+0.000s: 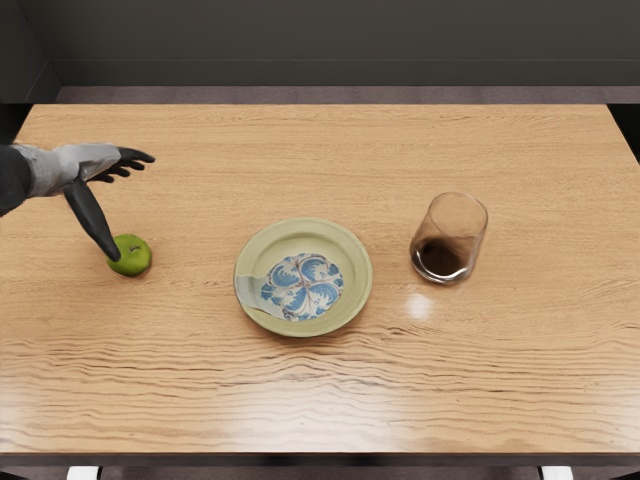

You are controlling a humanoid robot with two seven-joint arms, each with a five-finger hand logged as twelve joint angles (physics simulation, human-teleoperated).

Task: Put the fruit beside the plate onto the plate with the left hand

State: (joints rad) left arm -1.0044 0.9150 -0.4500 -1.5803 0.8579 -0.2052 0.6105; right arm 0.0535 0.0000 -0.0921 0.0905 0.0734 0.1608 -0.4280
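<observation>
A small green apple lies on the wooden table to the left of a pale green plate with a blue flower pattern at its centre. My left hand comes in from the left edge, hovering just above and behind the apple. Its fingers are spread: the dark thumb points down toward the apple's top left and ends right at it, while the other fingers stretch to the right. Nothing is held. The plate carries no fruit.
A clear glass with a dark bottom leans to the right of the plate. The table's far edge stands a little off a dark wall.
</observation>
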